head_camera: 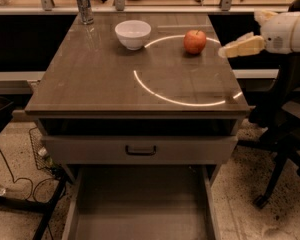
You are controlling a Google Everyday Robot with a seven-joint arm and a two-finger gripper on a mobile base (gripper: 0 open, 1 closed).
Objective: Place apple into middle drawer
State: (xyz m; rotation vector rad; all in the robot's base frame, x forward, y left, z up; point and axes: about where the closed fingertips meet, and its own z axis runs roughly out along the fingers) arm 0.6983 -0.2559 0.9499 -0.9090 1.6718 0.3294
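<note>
One apple [195, 41], round and red-orange, sits on the far right part of a glossy brown cabinet top [90, 79], seen from the front and above. A white bowl [133, 34] stands to the left of the apple, apart from it. A tall clear tumbler [83, 4] stands at the far left corner. A thin bright arc of reflected light [180, 101] curves across the right half of the top, passing behind the apple.

The gripper [227, 50], cream-coloured on a white arm, reaches in from the right edge. It hovers just right of the apple higher than the apple, pointing toward it without touching. The claw is wide open; it carries nothing.

Below the top, a grey drawer front [200, 151] with a dark curved handle [140, 150] is pulled out slightly. Under it the middle drawer [140, 209] is pulled well out toward the viewer, its flat grey-brown bottom bare.

A dark office chair [285, 129] stands on the speckled floor to the right. Black cables [20, 184] lie on the floor to the left.
</note>
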